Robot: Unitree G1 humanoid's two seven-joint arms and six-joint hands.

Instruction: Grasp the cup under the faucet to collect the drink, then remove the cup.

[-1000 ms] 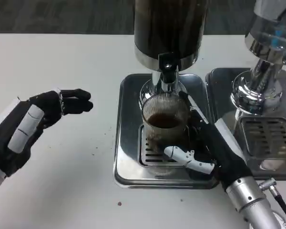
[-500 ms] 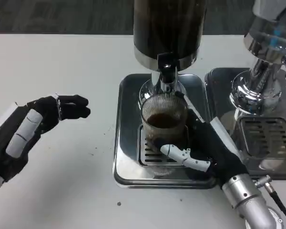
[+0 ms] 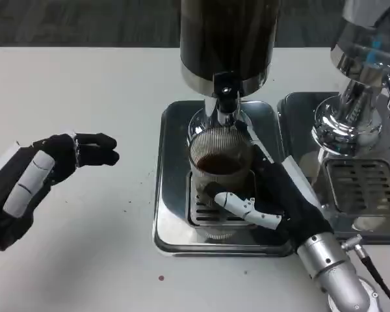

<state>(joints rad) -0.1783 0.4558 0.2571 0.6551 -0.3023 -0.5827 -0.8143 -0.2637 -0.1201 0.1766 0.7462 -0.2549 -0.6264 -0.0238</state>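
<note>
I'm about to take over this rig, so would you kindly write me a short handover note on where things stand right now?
Right hand: open around the ribbed glass cup on the drip tray, not yet gripping it.
Left hand: off to the side above the white table, fingers curled, holding nothing.
Cup: upright on the tray grate, directly under the faucet of the dark dispenser, with dark drink in it.
Done: hand placed around the cup, drink collected at least in part.
Left: I cannot tell whether it is still pouring; grip the cup and, once filled, lift it away from the faucet and off the tray.
</note>
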